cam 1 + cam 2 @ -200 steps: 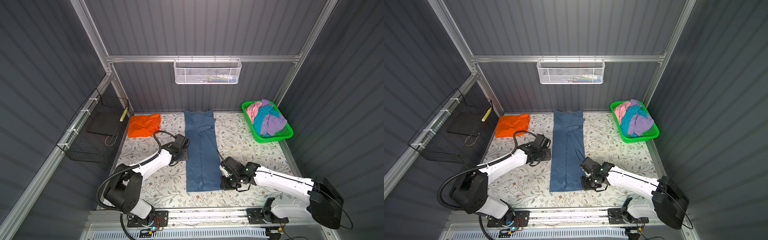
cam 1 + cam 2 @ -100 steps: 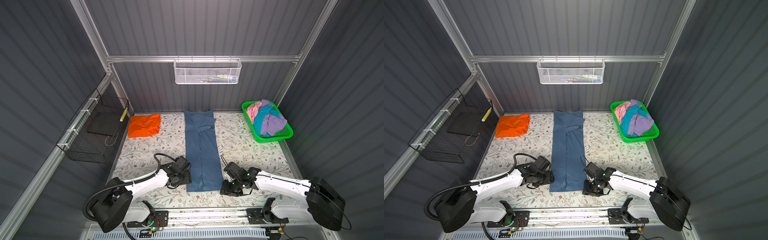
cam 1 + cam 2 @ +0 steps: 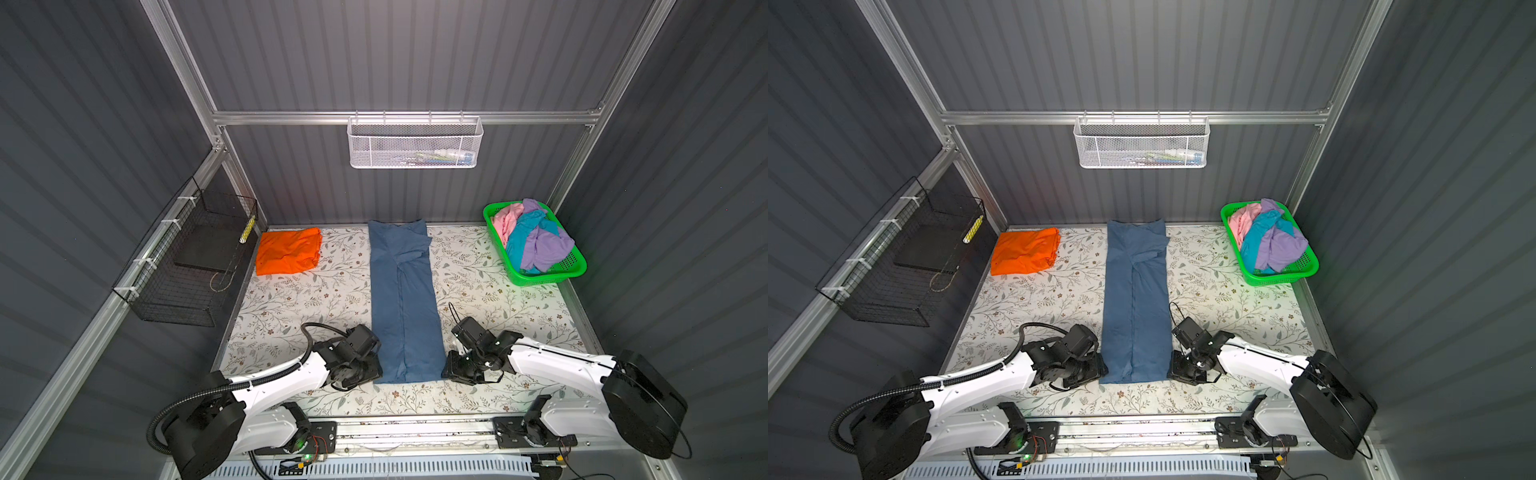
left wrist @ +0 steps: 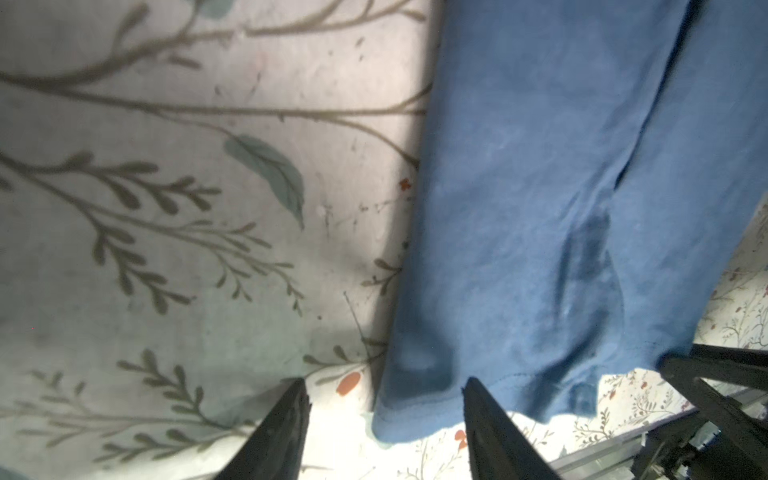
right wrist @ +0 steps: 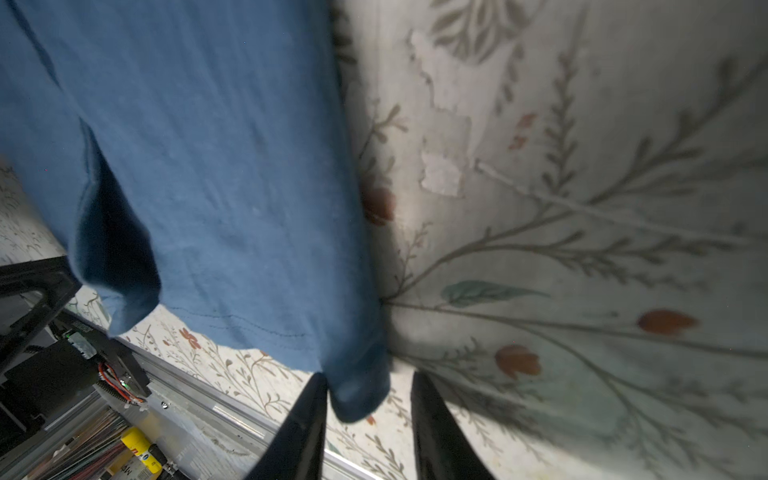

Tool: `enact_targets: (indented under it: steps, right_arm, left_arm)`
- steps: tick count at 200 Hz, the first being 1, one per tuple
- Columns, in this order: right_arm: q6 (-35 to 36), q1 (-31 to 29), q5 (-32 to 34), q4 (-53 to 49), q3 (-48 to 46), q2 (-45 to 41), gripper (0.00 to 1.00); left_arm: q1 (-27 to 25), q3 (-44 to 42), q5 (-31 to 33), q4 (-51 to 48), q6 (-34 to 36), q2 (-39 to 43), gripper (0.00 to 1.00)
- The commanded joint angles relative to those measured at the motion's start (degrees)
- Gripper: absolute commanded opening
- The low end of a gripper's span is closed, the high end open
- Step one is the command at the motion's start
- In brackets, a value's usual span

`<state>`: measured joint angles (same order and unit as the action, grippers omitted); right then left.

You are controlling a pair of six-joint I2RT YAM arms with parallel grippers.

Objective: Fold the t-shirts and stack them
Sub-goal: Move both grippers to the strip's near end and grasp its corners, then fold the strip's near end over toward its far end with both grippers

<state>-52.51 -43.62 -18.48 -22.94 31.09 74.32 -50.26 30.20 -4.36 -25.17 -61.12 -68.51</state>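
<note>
1. Lying as a long narrow strip down the middle of the counter (image 3: 299, 307), the blue t-shirt (image 3: 403, 299) runs from the far wall almost to the near edge, with bare floral surface open on both sides.
2. The left tool (image 4: 385, 382) stands apart around its near left corner, and the right tool (image 5: 369, 376) stands apart around its near right corner.
3. The cloth is soft and matte, with a stitched hem.
4. There are five shirts. The orange t-shirt (image 3: 287, 251) lies folded at far left. The pink t-shirt (image 3: 508, 218), turquoise t-shirt (image 3: 517, 245) and lilac t-shirt (image 3: 544, 245) are crumpled in one green lattice basket (image 3: 552, 276) at far right.
</note>
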Motion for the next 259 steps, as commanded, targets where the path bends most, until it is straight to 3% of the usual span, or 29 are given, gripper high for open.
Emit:
enact_targets:
  steps: [1,29,62,84,120,158,207,259]
  right_arm:
    - [-0.14,0.11,-0.24,2.18,-0.54,1.06,0.34]
    - [0.43,0.11,-0.16,2.07,-0.09,1.87,0.22]
    - [0.72,0.11,-2.5,1.1,0.26,1.45,0.08]
    - [1.12,0.28,-3.05,-0.9,1.57,1.0,0.0]
    - [3.68,4.39,-5.93,-4.63,7.19,0.82,0.0]
    - [9.26,13.72,-10.68,-6.79,16.91,3.79,0.0]
    - [16.17,20.74,-13.0,-3.7,33.69,20.37,0.0]
    - [17.53,24.04,-10.7,-2.82,51.84,36.99,0.0]
  left_arm:
    - [-1.48,-1.33,-1.54,-4.33,-2.68,-1.55,0.55]
    - [-2.79,-0.63,-2.12,-1.86,-3.47,-4.11,0.44]
    - [-3.72,2.21,-2.1,-2.38,-2.4,-8.22,0.15]
    - [-3.71,6.02,0.44,-6.86,0.12,-8.83,0.0]
    - [-2.85,19.88,7.73,-16.92,8.35,-11.63,0.0]
    - [3.67,32.62,8.49,-18.63,19.11,-20.03,0.0]
    - [14.06,46.24,9.07,-14.87,29.18,-30.51,0.0]
    - [21.5,58.31,4.76,-10.11,31.67,-43.67,0.0]
